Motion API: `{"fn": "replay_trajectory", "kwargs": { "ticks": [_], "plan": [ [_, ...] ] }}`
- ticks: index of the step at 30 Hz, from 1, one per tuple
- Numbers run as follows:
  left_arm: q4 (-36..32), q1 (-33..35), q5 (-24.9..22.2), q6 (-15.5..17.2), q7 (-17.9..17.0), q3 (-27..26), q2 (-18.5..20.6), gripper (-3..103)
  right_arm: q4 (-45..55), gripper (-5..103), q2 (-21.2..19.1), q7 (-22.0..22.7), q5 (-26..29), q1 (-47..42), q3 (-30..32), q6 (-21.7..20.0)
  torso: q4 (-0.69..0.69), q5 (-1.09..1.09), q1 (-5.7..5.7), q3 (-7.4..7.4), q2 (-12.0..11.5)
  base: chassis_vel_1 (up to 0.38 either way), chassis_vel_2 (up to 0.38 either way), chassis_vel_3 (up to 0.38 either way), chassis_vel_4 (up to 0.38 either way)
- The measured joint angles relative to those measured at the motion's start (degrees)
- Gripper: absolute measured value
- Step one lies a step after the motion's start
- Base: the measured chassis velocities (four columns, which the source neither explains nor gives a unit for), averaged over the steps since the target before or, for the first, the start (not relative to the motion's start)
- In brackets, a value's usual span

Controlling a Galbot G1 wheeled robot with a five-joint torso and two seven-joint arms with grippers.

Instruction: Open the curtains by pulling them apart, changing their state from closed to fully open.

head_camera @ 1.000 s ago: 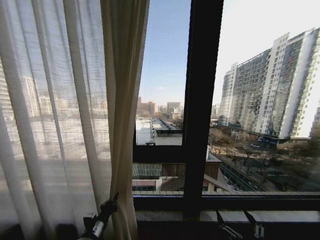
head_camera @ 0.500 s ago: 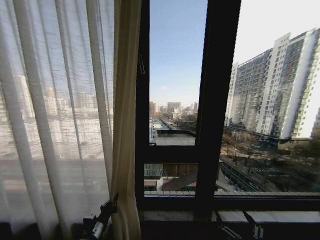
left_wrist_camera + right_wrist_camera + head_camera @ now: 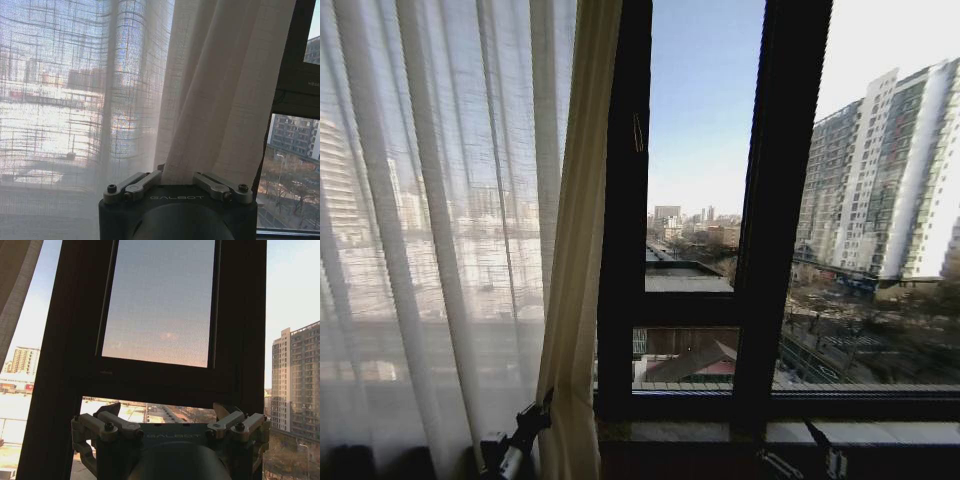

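Seen from the head: a stone sill under a dark window frame, city blocks beyond the glass. Sheer curtain covering the left part of the window, its bunched edge against the frame bar. Left gripper low at that edge; closer up, pinched on the fold. Right gripper spread wide, facing the frame and the sky.

The curtains are sheer cream-white with vertical pleats, turning beige-tan at the bunched edge beside the window frame, which is dark, nearly black. The left gripper has silver fingers on a black body.
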Motion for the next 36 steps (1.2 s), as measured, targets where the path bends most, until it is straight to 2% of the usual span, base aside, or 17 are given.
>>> {"fn": "replay_trajectory", "kwargs": {
  "ticks": [36],
  "plan": [
    [-0.5, 1.2, 0.5, -0.1, -0.2, -0.5, -0.6, 0, -0.7, 100, 0.3, -0.2, -0.4, 0.4, -1.2, 0.2, -0.01, 0.00, 0.00, 0.00, 0.0, 0.156, 0.161, -0.161, -0.156]
  ]
}}
